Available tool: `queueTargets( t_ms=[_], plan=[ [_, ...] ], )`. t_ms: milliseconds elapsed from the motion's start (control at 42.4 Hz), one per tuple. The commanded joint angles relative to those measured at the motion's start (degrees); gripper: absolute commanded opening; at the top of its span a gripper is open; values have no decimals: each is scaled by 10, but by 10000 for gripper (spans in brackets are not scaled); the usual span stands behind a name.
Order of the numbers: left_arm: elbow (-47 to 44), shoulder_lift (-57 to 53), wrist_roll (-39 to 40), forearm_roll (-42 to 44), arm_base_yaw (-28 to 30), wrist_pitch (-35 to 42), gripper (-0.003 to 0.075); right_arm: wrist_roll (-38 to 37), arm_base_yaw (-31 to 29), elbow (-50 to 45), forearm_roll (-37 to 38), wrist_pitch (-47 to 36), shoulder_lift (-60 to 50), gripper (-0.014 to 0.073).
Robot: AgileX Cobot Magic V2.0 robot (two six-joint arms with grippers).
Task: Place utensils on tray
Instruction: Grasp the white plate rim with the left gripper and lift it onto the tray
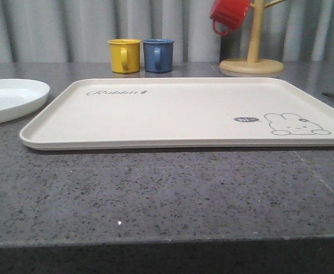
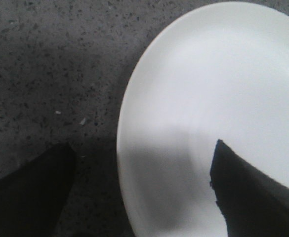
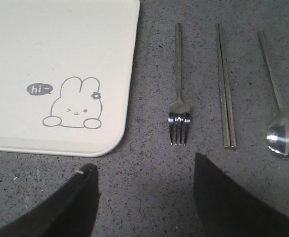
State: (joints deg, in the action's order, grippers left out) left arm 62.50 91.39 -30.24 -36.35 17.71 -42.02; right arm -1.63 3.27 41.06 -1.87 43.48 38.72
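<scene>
The cream tray (image 1: 178,114) with its rabbit print lies bare in the middle of the table; its corner (image 3: 60,74) shows in the right wrist view. Beside that corner, on the stone top, lie a silver fork (image 3: 179,106), a pair of chopsticks (image 3: 225,89) and a spoon (image 3: 280,123). My right gripper (image 3: 143,170) hangs open above bare table, short of the fork's tines. The white plate (image 1: 9,98) sits left of the tray. My left gripper (image 2: 143,153) is open over the plate's rim (image 2: 127,128), one finger over the plate, the other over the table.
A yellow mug (image 1: 124,55) and a blue mug (image 1: 158,55) stand behind the tray. A wooden mug tree (image 1: 252,57) at the back right carries a red mug (image 1: 229,14). The table's front edge runs near the bottom of the front view.
</scene>
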Motion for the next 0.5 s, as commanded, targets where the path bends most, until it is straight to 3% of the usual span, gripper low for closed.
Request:
queueTargets(
  t_ms=[0,472],
  plan=[
    [20,-15,-3,-22,1,14,489,2,-3,18,1,-34,3,456],
    [20,-12,-4,-17,1,-2,50,2,-3,18,1,-34,3,456]
  ],
)
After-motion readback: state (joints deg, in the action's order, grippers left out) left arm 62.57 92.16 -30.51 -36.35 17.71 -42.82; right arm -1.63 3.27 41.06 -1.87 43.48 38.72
